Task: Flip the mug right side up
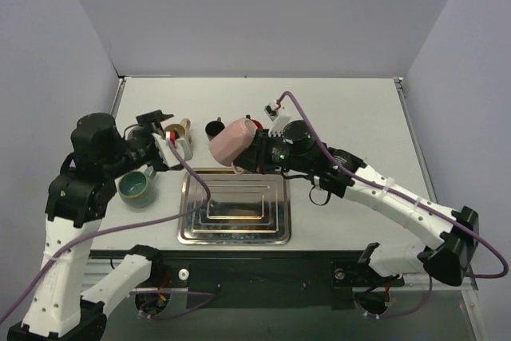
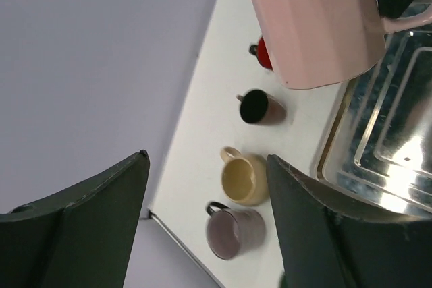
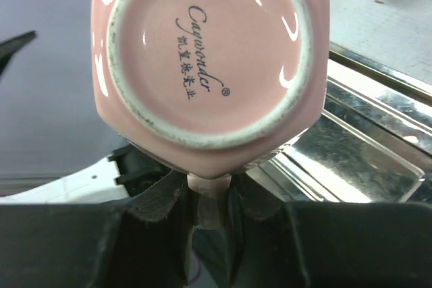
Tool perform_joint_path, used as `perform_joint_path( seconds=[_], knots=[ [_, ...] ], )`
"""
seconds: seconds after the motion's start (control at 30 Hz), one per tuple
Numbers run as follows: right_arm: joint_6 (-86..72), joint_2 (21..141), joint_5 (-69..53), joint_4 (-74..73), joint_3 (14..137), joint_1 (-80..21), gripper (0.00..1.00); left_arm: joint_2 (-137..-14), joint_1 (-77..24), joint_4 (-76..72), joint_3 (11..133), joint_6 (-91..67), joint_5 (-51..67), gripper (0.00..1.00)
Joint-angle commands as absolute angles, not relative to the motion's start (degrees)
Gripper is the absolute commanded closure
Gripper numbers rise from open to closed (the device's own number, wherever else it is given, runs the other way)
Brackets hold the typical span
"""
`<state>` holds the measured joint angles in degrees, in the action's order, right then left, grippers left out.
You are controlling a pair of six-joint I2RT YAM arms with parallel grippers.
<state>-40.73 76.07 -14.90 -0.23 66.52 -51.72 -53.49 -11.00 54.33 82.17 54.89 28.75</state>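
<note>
A steel tray (image 1: 231, 237) lies nearest on the desk (image 1: 343, 109), with a green mug (image 1: 137, 188) to its left. The left jaws hang wide open just beyond that mug, gripping nothing. Over the tray's far edge, the right jaws pinch the handle (image 3: 209, 200) of the pink mug (image 1: 231, 143). It is tipped sideways, its stamped base facing the right wrist camera. Farther back sit a grey mug (image 2: 233, 231), a yellow mug (image 1: 183, 127) and a dark mug (image 1: 215, 128).
</note>
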Motion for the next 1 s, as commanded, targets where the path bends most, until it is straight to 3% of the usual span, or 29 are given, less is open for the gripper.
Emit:
perform_joint_path(
  seconds=[0.0, 0.1, 0.2, 0.27, 0.57, 0.97],
  knots=[
    [-47.27, 65.86, -11.96, 10.44, 65.14, -52.38, 1.00, -46.08, -22.03, 35.97, 75.60, 65.70, 22.95, 0.20],
    [-49.74, 61.44, -8.98, 13.53, 62.93, -52.56, 1.00, -39.39, -29.68, 22.04, 62.99, 79.24, 20.83, 0.21],
    [-48.61, 58.45, -6.43, 12.67, 62.40, -53.96, 1.00, -33.94, -31.73, -5.76, 47.07, 91.99, 21.17, 0.23],
    [-47.38, 57.84, -5.11, 11.78, 63.01, -55.01, 1.00, -33.31, -31.73, -12.19, 43.78, 94.90, 23.45, 0.23],
    [-44.39, 59.32, -2.99, 11.34, 66.61, -58.80, 1.00, -31.29, -31.73, -16.00, 38.41, 101.34, 31.38, 0.24],
    [-42.71, 62.66, -2.46, 11.07, 69.96, -60.56, 1.00, -31.11, -31.82, -4.56, 38.06, 105.21, 30.50, 0.25]
  ],
)
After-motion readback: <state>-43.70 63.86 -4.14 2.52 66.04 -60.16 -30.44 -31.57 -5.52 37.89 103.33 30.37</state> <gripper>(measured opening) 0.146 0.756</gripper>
